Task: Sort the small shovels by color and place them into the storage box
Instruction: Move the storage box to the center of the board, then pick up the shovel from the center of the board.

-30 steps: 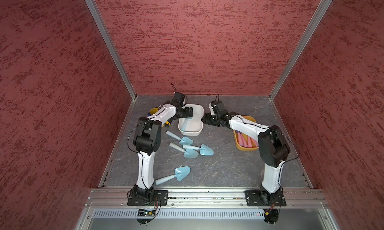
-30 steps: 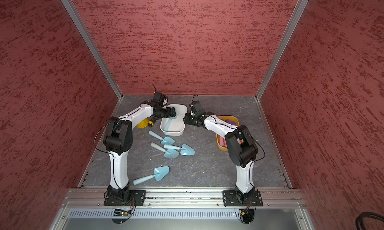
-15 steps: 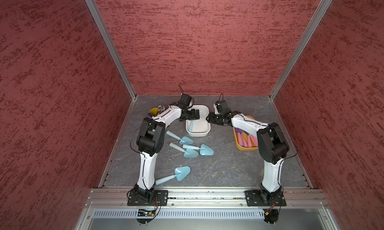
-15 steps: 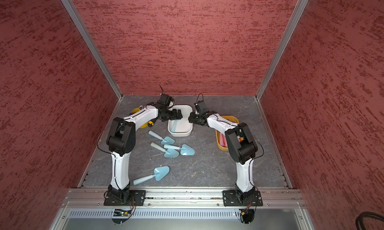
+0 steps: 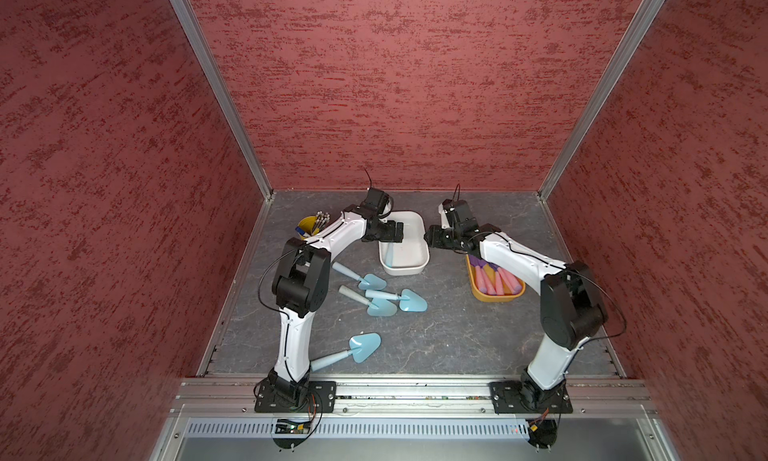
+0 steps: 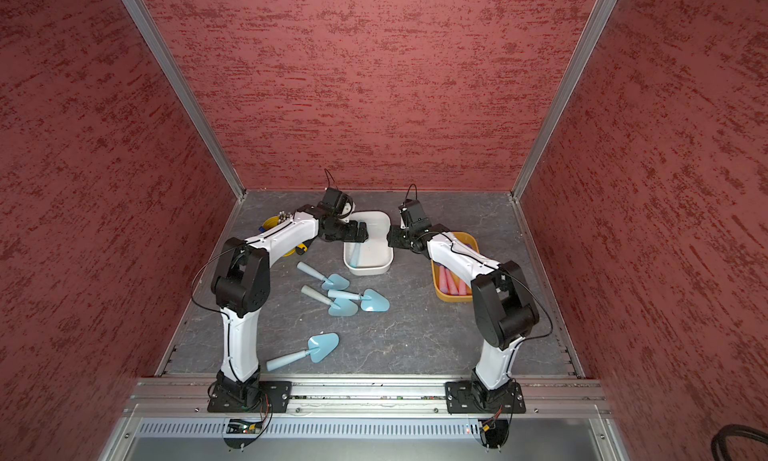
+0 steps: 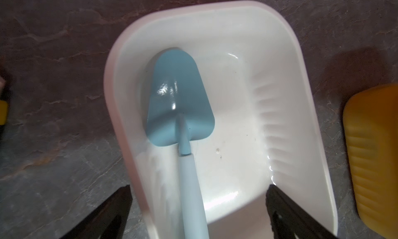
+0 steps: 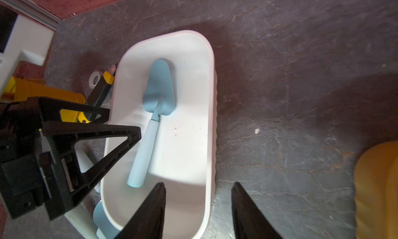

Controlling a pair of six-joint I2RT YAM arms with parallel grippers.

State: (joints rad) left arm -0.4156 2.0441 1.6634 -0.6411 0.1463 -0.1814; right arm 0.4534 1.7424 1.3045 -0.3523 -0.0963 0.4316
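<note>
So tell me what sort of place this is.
Most likely a robot test cell, not a home: red textured panels in aluminium framing, two white arms bolted to a front rail, and toy shovels beside sorting bins.

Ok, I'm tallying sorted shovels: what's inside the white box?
One light blue shovel lies flat inside the white box, nothing else. In both top views the left gripper covers its blade end.

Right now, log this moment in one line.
left gripper: open over white box | blue shovel: lying inside | right gripper: open, astride box wall | four blue shovels: on table
</note>
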